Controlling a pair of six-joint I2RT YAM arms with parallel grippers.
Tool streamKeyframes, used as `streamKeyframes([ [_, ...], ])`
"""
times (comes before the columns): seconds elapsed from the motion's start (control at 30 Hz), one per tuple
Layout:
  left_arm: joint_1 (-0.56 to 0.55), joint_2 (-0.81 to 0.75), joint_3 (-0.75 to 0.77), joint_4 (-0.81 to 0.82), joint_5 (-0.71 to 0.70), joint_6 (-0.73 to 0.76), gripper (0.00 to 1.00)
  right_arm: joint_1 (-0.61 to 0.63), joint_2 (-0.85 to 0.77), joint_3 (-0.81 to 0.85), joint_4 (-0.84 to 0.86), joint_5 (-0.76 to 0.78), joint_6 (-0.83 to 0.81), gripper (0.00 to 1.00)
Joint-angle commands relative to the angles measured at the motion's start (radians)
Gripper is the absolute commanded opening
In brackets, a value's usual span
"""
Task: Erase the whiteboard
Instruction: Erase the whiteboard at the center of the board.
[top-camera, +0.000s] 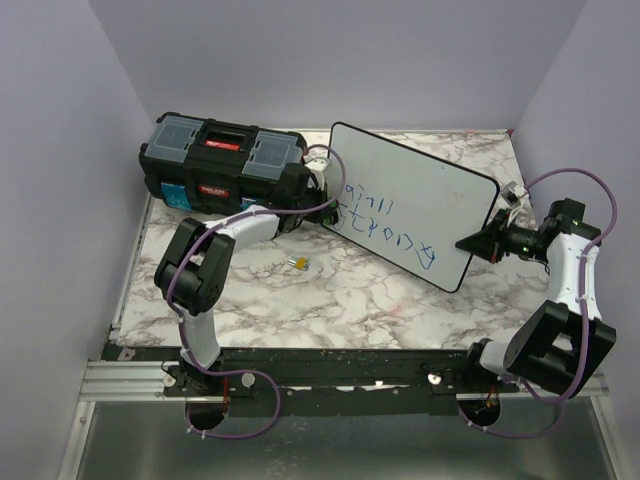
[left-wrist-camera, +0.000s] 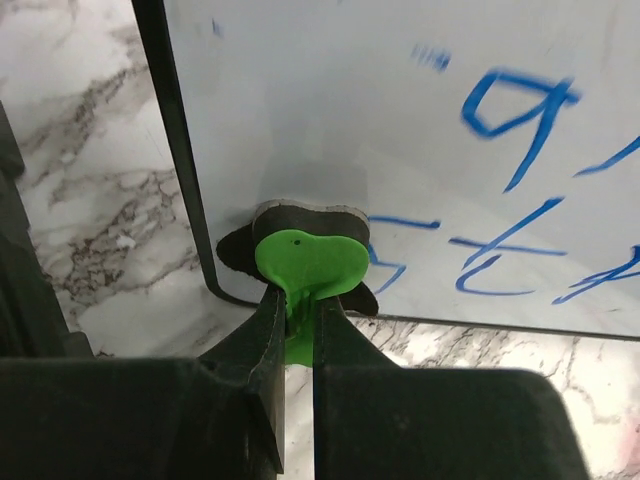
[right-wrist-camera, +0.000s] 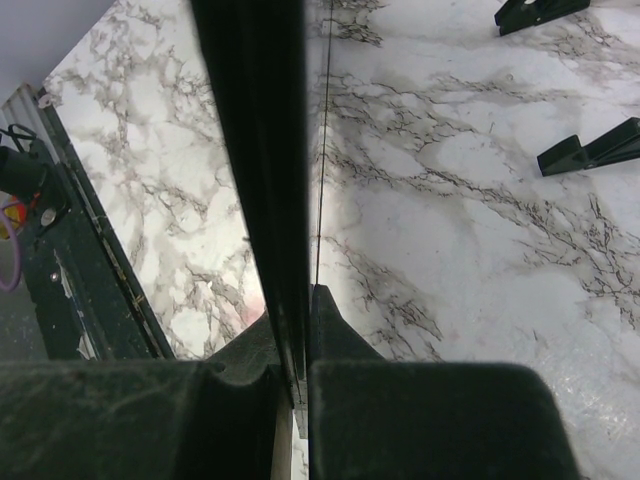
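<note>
The whiteboard (top-camera: 425, 190) lies tilted across the marble table, with blue lettering (top-camera: 385, 228) on its near-left part. My left gripper (top-camera: 328, 210) is shut on a small eraser with a green handle (left-wrist-camera: 308, 262) and a dark felt pad, which is pressed on the board (left-wrist-camera: 400, 130) at its rounded corner, next to blue strokes (left-wrist-camera: 520, 110). My right gripper (top-camera: 480, 243) is shut on the board's right edge; in the right wrist view the black rim (right-wrist-camera: 255, 150) runs edge-on between the jaws of the gripper (right-wrist-camera: 293, 330).
A black toolbox (top-camera: 220, 160) with a red handle and clear lids stands at the back left, close to the board's left edge. A small yellow object (top-camera: 299, 264) lies on the table (top-camera: 330, 300). Two black feet (right-wrist-camera: 590, 150) show under the board.
</note>
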Motion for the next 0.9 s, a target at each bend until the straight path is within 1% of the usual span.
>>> streamKeyframes([
  [0.0,0.008,-0.009,0.141,-0.021,-0.007,0.02,0.0,0.012,-0.007,-0.009,-0.02,-0.028,-0.026,0.01],
  [0.17,0.01,0.012,0.275,-0.071,-0.006,0.025,0.0,0.012,-0.008,-0.01,-0.018,-0.026,-0.026,0.01],
  [0.3,0.009,0.026,0.313,-0.077,0.011,0.008,0.0,0.011,-0.009,-0.01,-0.02,-0.026,-0.027,0.01],
  [0.47,-0.014,0.046,0.266,-0.066,0.037,-0.004,0.0,0.013,-0.01,-0.009,-0.022,-0.026,-0.03,0.01],
  [0.7,-0.063,0.043,0.116,0.0,0.021,-0.025,0.0,0.013,-0.009,-0.009,-0.028,-0.029,-0.037,0.01],
  [0.87,-0.065,0.028,0.099,0.0,0.007,-0.019,0.0,0.012,-0.006,-0.006,-0.034,-0.031,-0.043,0.01],
])
